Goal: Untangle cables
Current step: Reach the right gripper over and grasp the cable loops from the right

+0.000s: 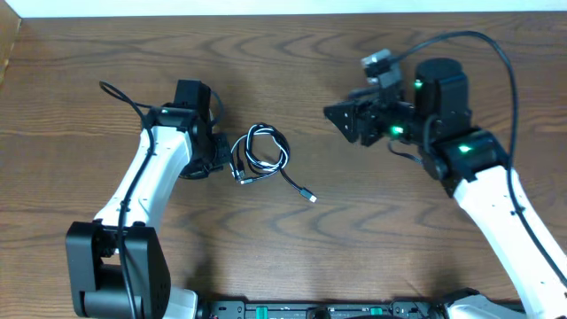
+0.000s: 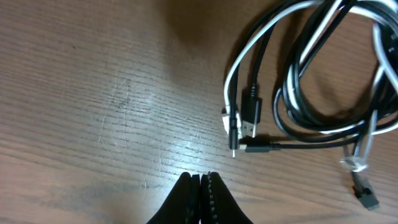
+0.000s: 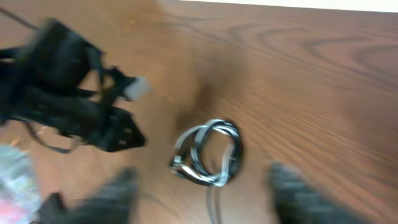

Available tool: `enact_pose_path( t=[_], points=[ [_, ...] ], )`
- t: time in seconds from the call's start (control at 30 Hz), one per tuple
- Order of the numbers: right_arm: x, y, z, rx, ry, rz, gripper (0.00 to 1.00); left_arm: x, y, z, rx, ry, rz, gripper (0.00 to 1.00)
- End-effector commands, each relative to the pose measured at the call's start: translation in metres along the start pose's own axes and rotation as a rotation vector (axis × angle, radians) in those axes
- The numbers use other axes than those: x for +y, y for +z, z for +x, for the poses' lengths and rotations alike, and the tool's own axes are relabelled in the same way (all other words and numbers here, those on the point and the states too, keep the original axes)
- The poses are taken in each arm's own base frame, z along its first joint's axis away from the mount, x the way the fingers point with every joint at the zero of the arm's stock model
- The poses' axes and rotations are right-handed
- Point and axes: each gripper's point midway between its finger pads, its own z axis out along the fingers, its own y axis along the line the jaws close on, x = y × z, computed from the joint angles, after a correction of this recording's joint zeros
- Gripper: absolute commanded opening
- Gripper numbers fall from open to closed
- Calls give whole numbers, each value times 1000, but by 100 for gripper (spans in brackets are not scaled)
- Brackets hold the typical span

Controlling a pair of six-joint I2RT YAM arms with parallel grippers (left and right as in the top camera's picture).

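Note:
The cables point(image 1: 260, 152), a black cord and a white one, lie coiled together in a small tangle on the table; a black tail ends in a plug point(image 1: 307, 195). In the left wrist view the tangle point(image 2: 311, 93) fills the upper right, with several plugs point(image 2: 249, 118) lying side by side. My left gripper point(image 2: 202, 186) is shut with nothing between its fingers, just short of the plugs, and sits at the tangle's left side point(image 1: 220, 158). My right gripper point(image 1: 341, 124) hovers to the right of the tangle. Its blurred fingers point(image 3: 118, 193) stand wide apart, open and holding nothing, with the tangle point(image 3: 208, 152) ahead.
The wooden table point(image 1: 283, 62) reaches to a pale edge at the back. The left arm point(image 3: 68, 93) shows in the right wrist view beside the tangle. Thick black robot wires point(image 1: 120, 96) loop off both arms.

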Motion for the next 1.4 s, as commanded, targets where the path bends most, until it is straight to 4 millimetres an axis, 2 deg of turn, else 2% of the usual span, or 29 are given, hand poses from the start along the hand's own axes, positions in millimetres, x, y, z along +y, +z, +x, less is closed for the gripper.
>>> enact_pose_path(
  t=[0.0,0.07,0.1,0.13,0.23,0.37,0.67,0.83,1.1,1.37],
  points=[
    [15,25,12,60,29,-70,1,5,7,6,15,30,-25,8],
    [9,42,25,103,53,-50,4,5,7,6,13,30,-25,8],
    [7,47,30,117,69,-41,14,5,7,5,12,30,-25,7],
    [3,56,37,140,91,-35,19,5,8,4,8,30,-23,8],
    [-5,79,54,190,141,-33,20,5,8,4,4,31,-22,8],
    [-17,100,70,224,214,-24,28,4,8,3,1,31,-21,8],
    [-31,142,112,313,269,-19,35,4,8,2,-1,31,-21,8],
    [-36,161,134,348,270,-17,34,4,8,2,-3,31,-20,8],
    [-62,179,163,381,263,111,35,4,8,2,-4,30,-20,8],
    [-57,188,170,381,236,117,35,4,8,1,-5,30,-19,8]
  ],
)
